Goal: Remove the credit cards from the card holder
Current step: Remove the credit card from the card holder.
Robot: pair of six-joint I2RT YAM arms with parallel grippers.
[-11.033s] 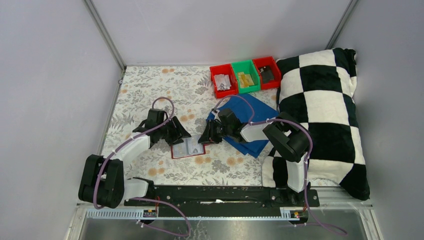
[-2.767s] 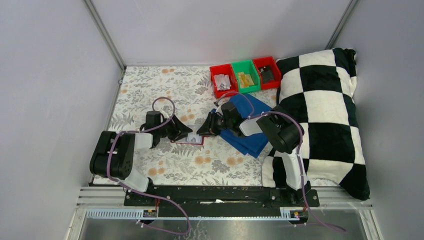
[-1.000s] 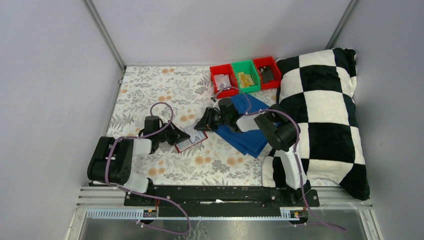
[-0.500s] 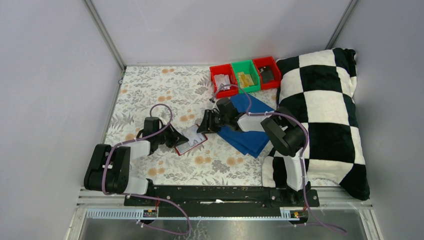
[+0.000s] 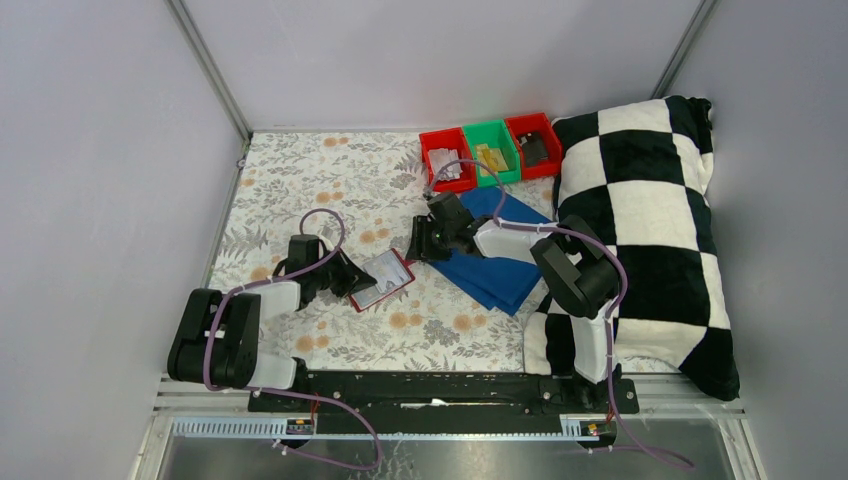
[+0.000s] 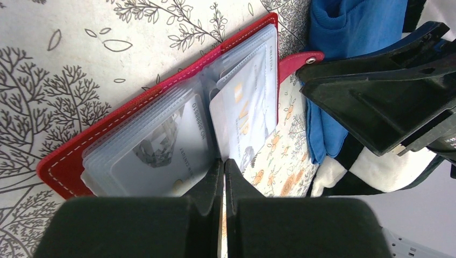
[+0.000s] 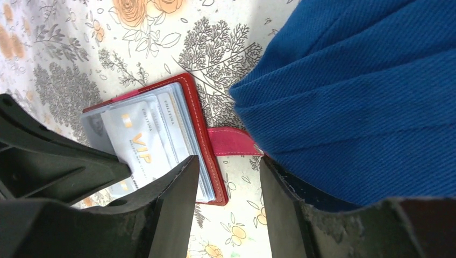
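On the floral desk [image 5: 300, 190], left fingers [image 6: 207, 185] pinch a card in the open card holder [image 5: 382, 280]; right fingers [image 7: 177, 193] hang apart.
Left fingers press together on that card, hiding that edge. Right fingers hold nothing, above the strap tab [image 7: 231, 145] beside the blue cloth [image 5: 495, 265]. Credit cards [image 6: 244, 107] sit sleeved; only one pale card reads clearly.

Red card holder [image 6: 166, 123], blue cloth [image 7: 355, 97]

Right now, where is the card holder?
Top view: the card holder lies open on the floral table left of the blue cloth, a card in it pinched by the left gripper, the right gripper beyond it.
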